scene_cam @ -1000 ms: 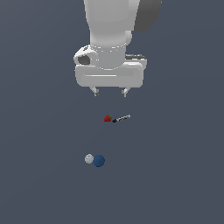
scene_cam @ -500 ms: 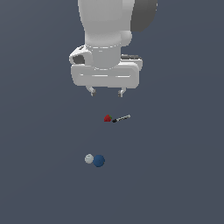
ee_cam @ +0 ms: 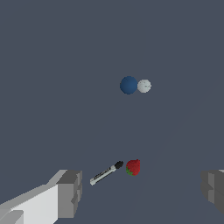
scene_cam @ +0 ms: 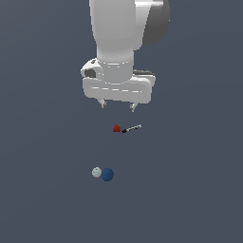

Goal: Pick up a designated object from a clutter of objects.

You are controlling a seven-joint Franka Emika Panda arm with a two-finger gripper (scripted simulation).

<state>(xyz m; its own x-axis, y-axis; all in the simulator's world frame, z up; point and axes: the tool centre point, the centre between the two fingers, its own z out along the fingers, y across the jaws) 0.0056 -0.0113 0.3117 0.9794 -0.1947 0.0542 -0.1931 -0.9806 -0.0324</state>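
On the dark grey surface (scene_cam: pixel 42 156), the thin rod-shaped tool (scene_cam: pixel 132 128) lay flat, its light grey shaft pointing toward about 2 o'clock in the exterior view and its black end toward 8 o'clock. Just beside that black end, at the tool's 9 o'clock, sat the red strawberry-like lump (scene_cam: pixel 116 128), close to the tip; whether the two touched could not be told. In the wrist view the same pair showed clearly, the tool (ee_cam: pixel 106 173) slanted with its black tip nearest the strawberry lump (ee_cam: pixel 133 167).

Well apart from them, toward 7 o'clock in the exterior view, the dark blue ball (scene_cam: pixel 107 174) rested against the smaller whitish ball (scene_cam: pixel 97 172), the whitish one at the blue ball's 9 o'clock. Both appeared in the wrist view too, the blue ball (ee_cam: pixel 128 85) touching the whitish ball (ee_cam: pixel 144 86).

At 12 o'clock from the tool, the gripper (scene_cam: pixel 118 105) hung above the surface, clear of every object. Its fingers (scene_cam: pixel 103 103) stood wide apart and held nothing; in the wrist view each finger (ee_cam: pixel 70 194) sat at an opposite edge of the picture, with the tool and the strawberry lump between them
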